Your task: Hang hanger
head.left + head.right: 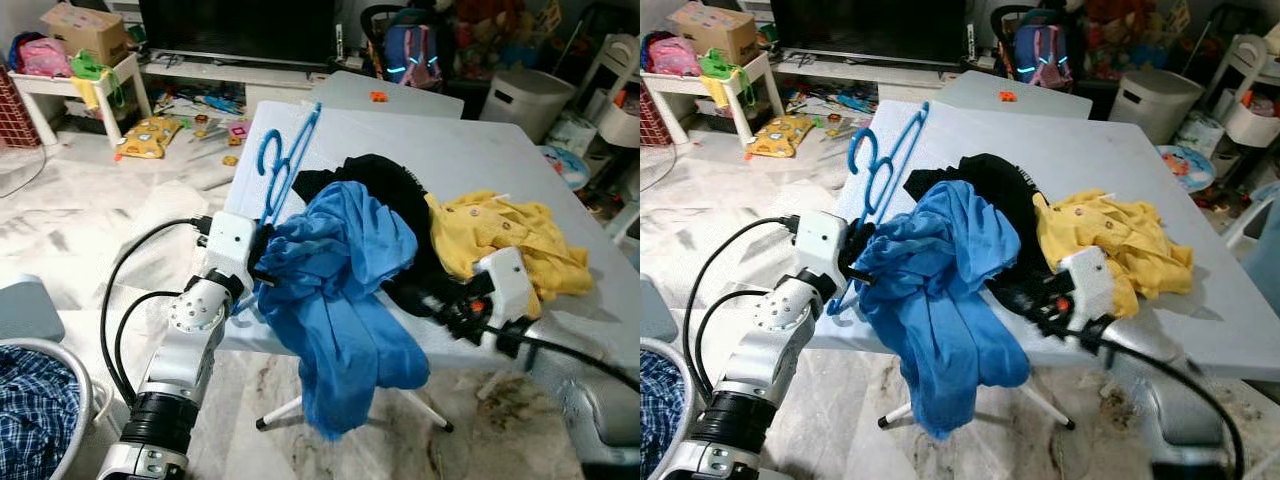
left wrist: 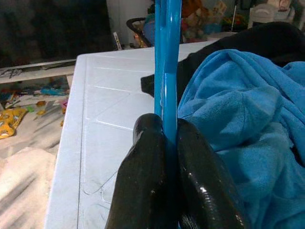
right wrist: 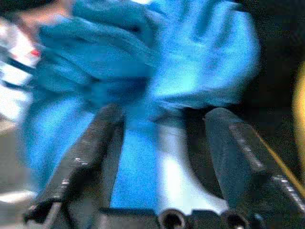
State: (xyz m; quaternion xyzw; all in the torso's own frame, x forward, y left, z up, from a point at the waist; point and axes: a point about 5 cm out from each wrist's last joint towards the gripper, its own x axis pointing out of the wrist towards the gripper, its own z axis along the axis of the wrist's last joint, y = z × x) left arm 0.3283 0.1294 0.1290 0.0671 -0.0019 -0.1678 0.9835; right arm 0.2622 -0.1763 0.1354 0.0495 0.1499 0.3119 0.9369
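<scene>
A white folding surface (image 1: 520, 170) is seen ahead, standing on a marbled floor (image 1: 90, 220). Behind it a dark TV (image 1: 240, 28) sits on a low stand, with toys scattered on the floor in front. A white side table (image 1: 75, 88) carrying a cardboard box (image 1: 85, 30) stands at the far left, and a basket (image 1: 40, 400) of checked cloth is at the near left.

Three garments are heaped on the surface. A blue shirt (image 1: 340, 300) is draped over the near edge and hangs down toward the floor. A black garment (image 1: 385, 180) lies behind and partly under it. A yellow shirt (image 1: 505, 240) lies to the right, touching the black one.

A blue hanger (image 1: 290, 160) is held up at a tilt over the left part of the surface, its lower end showing just below the left gripper. The left gripper (image 2: 164, 143) is placed at the near left edge, and its jaws are clamped on a bar of the hanger, as seen in the left wrist view.

The right gripper (image 3: 162, 138) is placed at the near edge between the blue and yellow shirts. Its jaws stand apart, pointed at the blue shirt, with nothing between them.
</scene>
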